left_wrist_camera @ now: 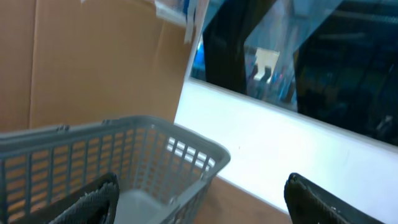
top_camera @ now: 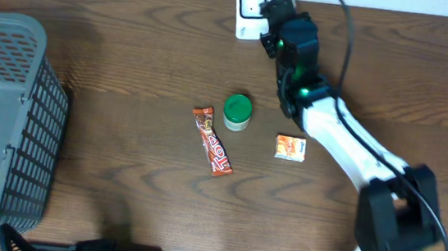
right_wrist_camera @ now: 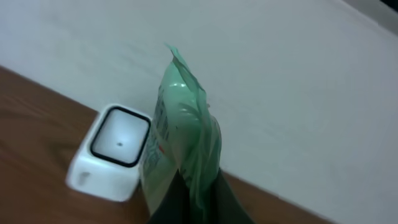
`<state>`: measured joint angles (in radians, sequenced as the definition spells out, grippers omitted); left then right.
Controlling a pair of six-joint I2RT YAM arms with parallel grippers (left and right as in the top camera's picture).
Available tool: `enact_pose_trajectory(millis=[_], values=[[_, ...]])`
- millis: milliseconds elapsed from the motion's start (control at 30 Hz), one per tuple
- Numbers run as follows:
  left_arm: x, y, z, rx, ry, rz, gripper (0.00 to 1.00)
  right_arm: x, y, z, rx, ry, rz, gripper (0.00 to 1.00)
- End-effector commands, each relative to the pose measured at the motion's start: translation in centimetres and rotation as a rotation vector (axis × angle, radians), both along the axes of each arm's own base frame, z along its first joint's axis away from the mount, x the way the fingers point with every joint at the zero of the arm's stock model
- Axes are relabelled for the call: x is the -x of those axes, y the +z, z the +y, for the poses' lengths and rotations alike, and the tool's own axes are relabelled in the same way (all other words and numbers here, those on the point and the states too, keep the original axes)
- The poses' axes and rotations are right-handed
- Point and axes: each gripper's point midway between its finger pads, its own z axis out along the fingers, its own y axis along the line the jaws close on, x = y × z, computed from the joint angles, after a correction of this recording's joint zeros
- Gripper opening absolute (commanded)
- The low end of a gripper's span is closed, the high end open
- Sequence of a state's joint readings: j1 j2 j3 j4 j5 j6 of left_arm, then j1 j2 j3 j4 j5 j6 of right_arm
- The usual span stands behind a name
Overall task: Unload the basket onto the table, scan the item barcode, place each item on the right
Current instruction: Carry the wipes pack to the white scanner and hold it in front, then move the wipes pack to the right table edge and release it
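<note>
My right gripper [right_wrist_camera: 198,186] is shut on the lower edge of a pale green plastic packet [right_wrist_camera: 186,124], which stands upright between its dark fingers. In the image the packet appears right next to the white scanner [right_wrist_camera: 115,149] with the black-framed window; I cannot tell how far apart they are or whether they touch. From overhead, the right gripper [top_camera: 274,11] sits at the table's far edge beside the scanner [top_camera: 250,11]. In the left wrist view, my left gripper [left_wrist_camera: 202,193] is open and holds nothing, raised and facing the grey basket [left_wrist_camera: 124,149].
A grey mesh basket [top_camera: 44,108] fills the left side of the table. Mid-table lie a red-brown chocolate bar [top_camera: 212,141], a green-lidded jar [top_camera: 238,112] and a small orange packet [top_camera: 290,147]. A white wall runs behind the scanner.
</note>
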<state>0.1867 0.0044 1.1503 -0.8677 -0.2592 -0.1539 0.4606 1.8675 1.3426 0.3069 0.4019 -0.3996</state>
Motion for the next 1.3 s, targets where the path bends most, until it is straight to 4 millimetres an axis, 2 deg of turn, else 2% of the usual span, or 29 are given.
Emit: enact_pose_trajectory(millis=[0,267,400,500,667,1000,1133,1267], values=[[-0.3,-0.9,-0.2,0.005,-0.018,0.037,0.85,-2.6,1.1,0.4,0.105,-0.004,-0.058,0.01],[-0.5,-3.1,-0.1,0.023,-0.014,0.127,0.85,-7.8,-1.8,3.5,0.123,0.055,-0.112,0.01],[-0.5,-3.5,-0.1,0.026,-0.014,0.146,0.85,-9.6,-4.3,4.5,0.213,0.077,-0.107,0.01],[-0.5,-3.5,-0.1,0.026,-0.014,0.147,0.86,-10.5,-7.1,5.0,0.321,0.084,-0.086,0.01],[-0.5,-3.7,-0.1,0.028,-0.014,0.155,0.85,-10.3,-11.1,5.5,0.497,0.087,-0.027,0.01],[-1.4,-5.1,0.1,0.037,-0.014,0.203,0.85,-8.4,-14.7,7.3,0.626,0.164,0.096,0.01],[-1.6,-5.3,0.1,0.039,-0.014,0.211,0.85,-7.3,-16.8,7.9,0.658,0.223,0.175,0.01],[-1.6,-5.4,0.1,0.039,-0.014,0.212,0.85,-6.7,-17.6,8.3,0.669,0.251,0.205,0.01]])
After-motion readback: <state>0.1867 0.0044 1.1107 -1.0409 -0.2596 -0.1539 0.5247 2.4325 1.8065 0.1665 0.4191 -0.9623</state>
